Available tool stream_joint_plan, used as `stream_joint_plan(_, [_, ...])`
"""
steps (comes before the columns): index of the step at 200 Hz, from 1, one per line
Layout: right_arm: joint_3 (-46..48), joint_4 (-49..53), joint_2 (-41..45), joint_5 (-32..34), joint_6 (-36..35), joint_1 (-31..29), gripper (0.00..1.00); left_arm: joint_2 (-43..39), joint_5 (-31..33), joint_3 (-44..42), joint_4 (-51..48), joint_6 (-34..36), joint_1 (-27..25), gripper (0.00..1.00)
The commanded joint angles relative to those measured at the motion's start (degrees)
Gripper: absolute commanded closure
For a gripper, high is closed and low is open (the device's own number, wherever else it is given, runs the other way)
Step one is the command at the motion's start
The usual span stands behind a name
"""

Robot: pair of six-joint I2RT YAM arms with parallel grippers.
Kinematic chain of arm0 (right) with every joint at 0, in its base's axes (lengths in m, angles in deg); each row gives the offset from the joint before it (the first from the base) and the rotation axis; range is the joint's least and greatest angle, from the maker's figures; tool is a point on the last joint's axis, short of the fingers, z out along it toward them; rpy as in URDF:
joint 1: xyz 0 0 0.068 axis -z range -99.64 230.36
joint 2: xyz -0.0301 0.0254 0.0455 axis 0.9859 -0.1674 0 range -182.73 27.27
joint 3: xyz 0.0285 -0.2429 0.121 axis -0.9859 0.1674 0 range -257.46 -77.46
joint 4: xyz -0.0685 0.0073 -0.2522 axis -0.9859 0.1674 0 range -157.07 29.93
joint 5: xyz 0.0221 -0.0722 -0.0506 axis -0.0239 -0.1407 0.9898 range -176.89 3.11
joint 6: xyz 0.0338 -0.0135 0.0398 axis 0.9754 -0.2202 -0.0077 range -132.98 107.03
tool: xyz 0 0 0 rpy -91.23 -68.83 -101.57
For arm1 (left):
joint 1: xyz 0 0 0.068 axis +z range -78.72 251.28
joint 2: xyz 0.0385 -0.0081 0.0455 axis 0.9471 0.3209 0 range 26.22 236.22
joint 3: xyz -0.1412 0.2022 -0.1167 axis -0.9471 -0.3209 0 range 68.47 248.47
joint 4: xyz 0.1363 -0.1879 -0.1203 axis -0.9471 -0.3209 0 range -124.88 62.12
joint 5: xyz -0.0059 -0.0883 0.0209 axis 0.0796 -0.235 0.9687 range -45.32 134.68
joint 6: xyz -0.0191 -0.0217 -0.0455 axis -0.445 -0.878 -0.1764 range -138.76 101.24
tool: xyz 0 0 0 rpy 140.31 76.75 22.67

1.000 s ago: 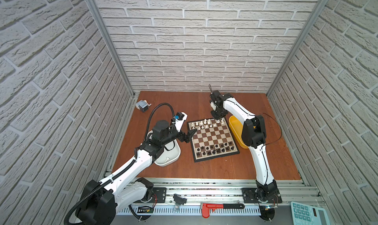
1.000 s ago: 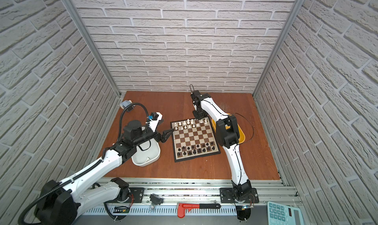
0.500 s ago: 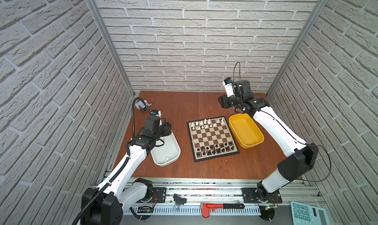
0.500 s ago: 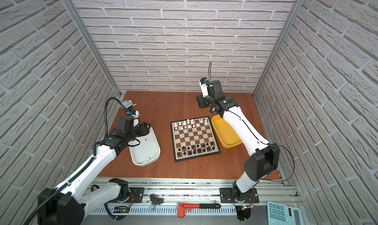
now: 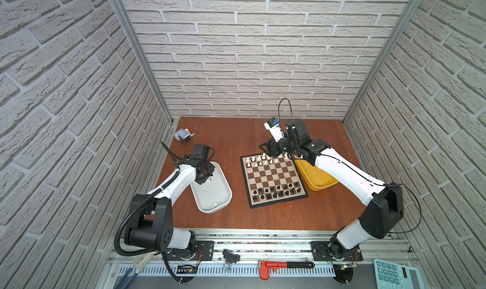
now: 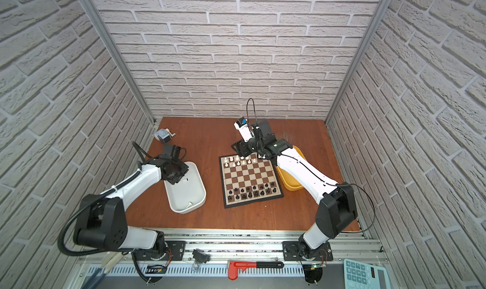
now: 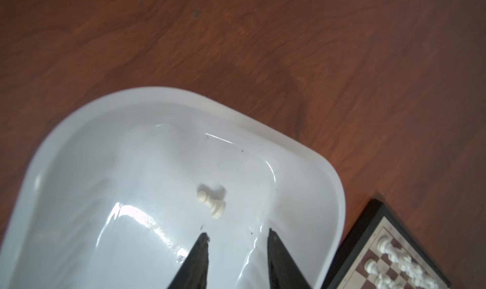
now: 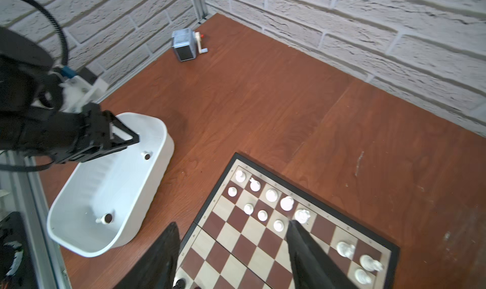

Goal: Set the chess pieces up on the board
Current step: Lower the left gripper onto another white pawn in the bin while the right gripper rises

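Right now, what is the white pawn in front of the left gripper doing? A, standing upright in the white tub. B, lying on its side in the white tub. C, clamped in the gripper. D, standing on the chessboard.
B: in the left wrist view the white pawn lies tipped on its side on the floor of the white tub, just ahead of the open left gripper and clear of it.

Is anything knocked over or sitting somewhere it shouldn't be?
Yes. A white pawn lies on its side in the white tub, just ahead of the left pincer. A second white piece lies toppled at the tub's opposite end. Neither stands on the board. The pencil sharpener in the far corner seems unrelated.
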Motion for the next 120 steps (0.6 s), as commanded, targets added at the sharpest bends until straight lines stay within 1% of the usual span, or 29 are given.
stream_joint_plan(1, [2.2,-5.3,3.5,-4.6,0.3,-0.4,0.35,2.5,0.6,0.2,-1.1,-8.6,0.6,0.65])
stream_joint_plan(13, [3.3,-5.8,4.0,-5.4,0.8,-0.5,0.35,3.7,0.4,-0.1,-1.0,-10.5,0.8,0.69])
stream_joint_plan(34, [4.4,-6.3,4.6,-6.2,0.9,-0.5,0.36,5.4,-0.4,-0.8,-0.4,-12.4,1.0,0.72])
stream_joint_plan(88, [4.9,-6.8,4.6,-6.7,0.7,-0.5,0.39,7.7,-1.6,-1.4,-1.3,-14.4,1.7,0.73])
stream_joint_plan(107, [5.0,-7.0,4.6,-6.9,0.7,-0.5,0.39,7.9,-2.1,-2.9,1.0,-15.2,2.2,0.73])
stream_joint_plan(120, [4.9,-6.8,4.6,-6.9,0.8,-0.5,0.39,8.4,-3.4,-3.7,2.6,-15.4,2.5,0.75])
